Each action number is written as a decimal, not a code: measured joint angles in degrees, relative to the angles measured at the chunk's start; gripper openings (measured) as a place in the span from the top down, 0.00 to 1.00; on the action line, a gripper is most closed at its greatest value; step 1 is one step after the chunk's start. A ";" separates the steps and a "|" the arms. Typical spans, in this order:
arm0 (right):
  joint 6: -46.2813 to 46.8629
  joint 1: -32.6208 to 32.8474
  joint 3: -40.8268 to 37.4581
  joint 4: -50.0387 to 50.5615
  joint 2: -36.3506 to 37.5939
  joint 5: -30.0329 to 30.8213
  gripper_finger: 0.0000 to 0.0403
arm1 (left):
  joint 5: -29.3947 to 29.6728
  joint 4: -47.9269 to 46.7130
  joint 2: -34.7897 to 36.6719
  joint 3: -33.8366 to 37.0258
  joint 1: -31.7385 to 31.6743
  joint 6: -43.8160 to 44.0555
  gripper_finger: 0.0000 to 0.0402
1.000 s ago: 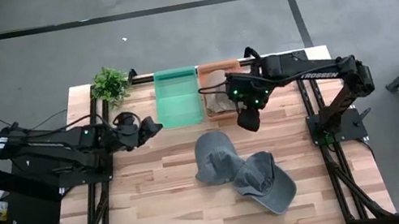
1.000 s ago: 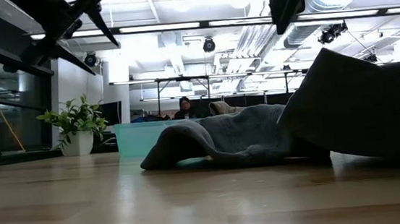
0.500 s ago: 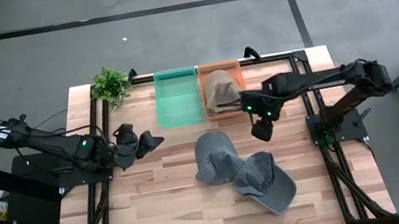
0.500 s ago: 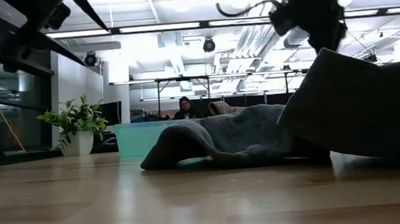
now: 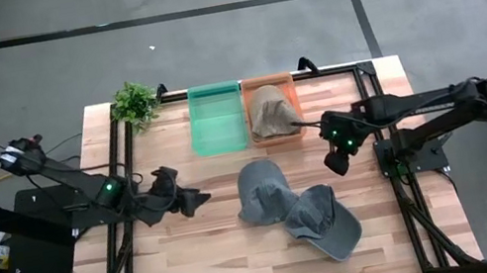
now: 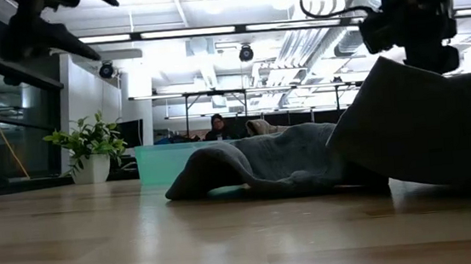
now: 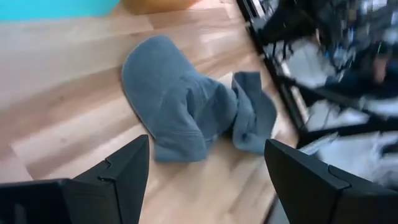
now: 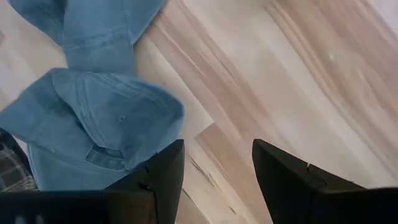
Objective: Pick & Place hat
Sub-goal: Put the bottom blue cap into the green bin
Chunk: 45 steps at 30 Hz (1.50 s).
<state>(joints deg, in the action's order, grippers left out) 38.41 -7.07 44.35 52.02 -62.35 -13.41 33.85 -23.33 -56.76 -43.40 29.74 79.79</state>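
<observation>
Two grey-blue caps lie on the wooden table: one (image 5: 262, 193) near the middle, and another (image 5: 324, 223) partly overlapping its near right side. A tan hat (image 5: 269, 110) lies in the orange bin (image 5: 286, 79). My left gripper (image 5: 197, 203) is open and hovers left of the middle cap (image 7: 180, 106), pointing at it. My right gripper (image 5: 337, 164) is open above bare wood to the right of the caps, and a cap (image 8: 93, 124) shows in its wrist view. In the low view the caps (image 6: 264, 168) fill the right half.
A green bin (image 5: 219, 131) stands beside the orange one at the far edge. A potted plant (image 5: 134, 102) sits at the far left corner. Bare wood lies left of the caps and along the near edge. A person (image 6: 216, 127) sits in the room behind the table.
My right gripper has drawn back from over the orange bin toward the table's right and near side, leaving the tan hat uncovered in the bin. My left gripper has moved toward the near edge, closer to the middle cap. The caps have stayed still.
</observation>
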 joint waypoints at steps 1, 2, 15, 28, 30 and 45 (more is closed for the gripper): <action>0.30 0.00 -0.51 -0.04 0.32 -0.52 0.54 | -0.39 0.52 -0.56 0.00 -0.06 -3.71 0.31; 0.32 0.00 -0.89 0.05 0.49 -1.05 0.54 | -0.52 0.70 -1.08 0.00 -0.06 -7.95 0.31; 0.73 -3.25 -1.24 -2.60 -2.28 -5.75 0.54 | 5.12 1.03 -6.53 -0.07 -0.09 -37.56 0.31; 0.16 -4.15 -1.24 -3.74 -12.57 -15.98 0.54 | 5.36 4.40 -9.08 -0.07 -0.09 -37.36 0.31; 1.32 -4.15 -1.24 -5.02 -14.00 -17.17 0.54 | 5.42 4.33 -9.10 -0.07 -0.11 -37.34 0.31; 7.20 1.68 -1.20 -10.40 -22.87 -19.51 0.54 | 6.29 4.34 -9.08 -0.07 -0.09 -37.34 0.31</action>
<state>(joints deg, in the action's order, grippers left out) 45.61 -5.40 43.16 41.62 -85.22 -32.93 40.13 -19.00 -65.84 -43.46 29.65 42.46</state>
